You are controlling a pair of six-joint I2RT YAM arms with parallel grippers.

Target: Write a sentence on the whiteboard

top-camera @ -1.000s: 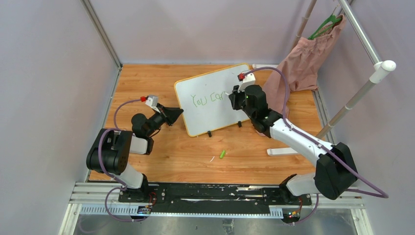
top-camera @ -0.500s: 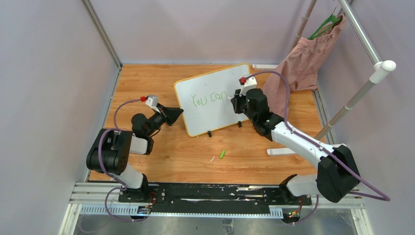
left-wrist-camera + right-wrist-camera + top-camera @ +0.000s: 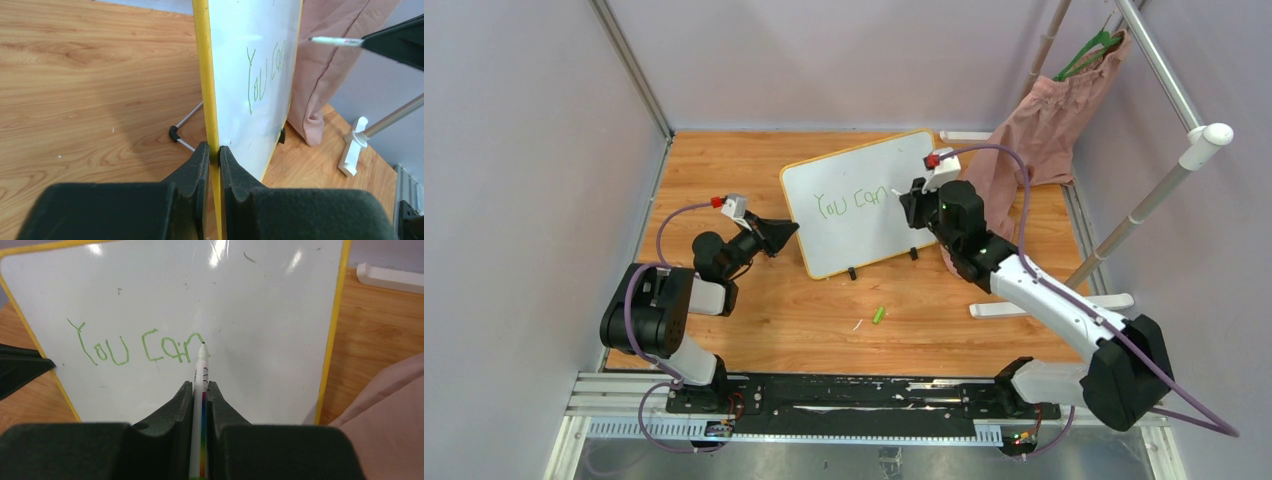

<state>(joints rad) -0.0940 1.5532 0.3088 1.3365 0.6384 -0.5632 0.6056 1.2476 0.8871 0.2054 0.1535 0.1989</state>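
Observation:
The whiteboard (image 3: 854, 195) stands tilted on the wooden floor, white with a yellow rim (image 3: 205, 75). Green letters of the sentence (image 3: 135, 347) read "You can" (image 3: 852, 202). My left gripper (image 3: 214, 150) is shut on the board's yellow left edge about midway along it (image 3: 786, 232). My right gripper (image 3: 200, 385) is shut on a white marker (image 3: 202, 371) with a rainbow stripe. The marker tip points at the end of the "n". In the left wrist view the marker (image 3: 335, 41) appears slightly off the board's surface. The right gripper (image 3: 909, 202) is at the board's right side.
A green marker cap (image 3: 879, 315) lies on the floor in front of the board. A pink garment (image 3: 1044, 130) hangs from a white rack at the right; its foot (image 3: 1049, 305) lies by my right arm. The board's wire stand (image 3: 185, 130) shows behind it.
The right gripper with the marker has slid to the right along the board, uncovering a finished "can". The left gripper and the board have stayed still.

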